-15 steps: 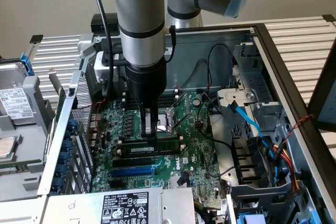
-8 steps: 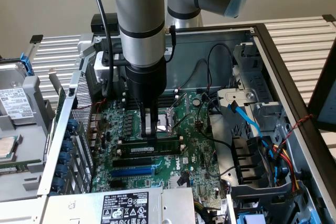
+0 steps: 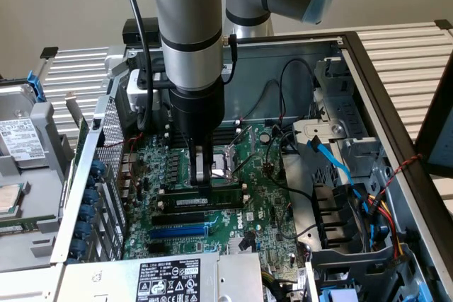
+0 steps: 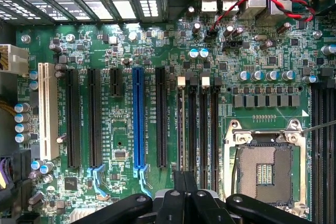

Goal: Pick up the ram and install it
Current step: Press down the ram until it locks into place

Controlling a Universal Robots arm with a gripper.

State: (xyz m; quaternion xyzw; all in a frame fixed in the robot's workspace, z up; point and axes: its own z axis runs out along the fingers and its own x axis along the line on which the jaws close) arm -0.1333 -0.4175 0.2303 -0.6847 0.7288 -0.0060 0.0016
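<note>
My hand (image 3: 202,175) is closed and sits low over the board (image 4: 131,51), its fingers (image 4: 184,192) pinched together at the memory slots (image 4: 197,124). In the exterior view the fingers come straight down onto the ram (image 3: 212,197), which lies flat along a slot beside the empty CPU socket (image 4: 262,169). I cannot tell whether I am gripping its top edge or only pressing on it; from the vertical approach, I judge I am there to push it home. The stick runs parallel to the black slots (image 3: 180,217) and the blue slot (image 3: 177,232), which lie toward the power supply (image 3: 170,277). Whether its end latches have caught is too small to see.

Farther off, black cables (image 3: 283,86) loop over the board's far edge, and a light blue cable (image 3: 333,157) drops across the drive cage (image 3: 354,175) on the exterior view's right. The case (image 3: 396,175) lies open on its side, so I reach the board from above.
</note>
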